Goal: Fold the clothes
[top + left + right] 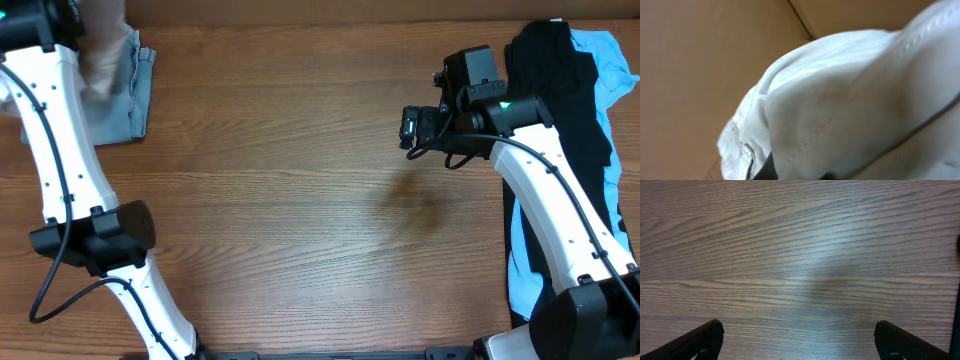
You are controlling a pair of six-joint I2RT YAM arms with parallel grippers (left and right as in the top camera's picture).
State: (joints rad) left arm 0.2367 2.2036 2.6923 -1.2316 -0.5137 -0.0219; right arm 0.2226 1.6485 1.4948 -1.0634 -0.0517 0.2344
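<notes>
The left jaws, at the end of the white left arm (55, 150), are clenched. They seem to grasp the pale beige cotton shorts (840, 100), although the grip point itself is covered by cloth. From the left wrist, the fabric presses so close to the jaws that it fills about half of the view. From above, the same shorts show as a blurred beige bundle directly at the left jaws, lifted off the wood. A part of the bundle hangs over the faded grey-blue denim shorts (138, 95), which lie flat just below and beside these jaws.

The right jaws are released and stand wide apart. Their two dark fingers (700, 340) show at the bottom corners of the right wrist view, with only bare wood between them. They touch nothing and hover above the brown wood-grain tabletop (300, 200).

The beige shorts look bunched and rounded, not flat. The cloth has a fine ribbed weave, a long stitched seam (890, 55) runs slanting across it, and a thicker stitched edge (746, 162) shows at the low left. Behind the cloth there is only a plain brown surface.

Behind the right jaws, past the right arm (560, 200), lie a black garment (550, 70) and a sky-blue garment (610, 110), well apart from the beige shorts.
</notes>
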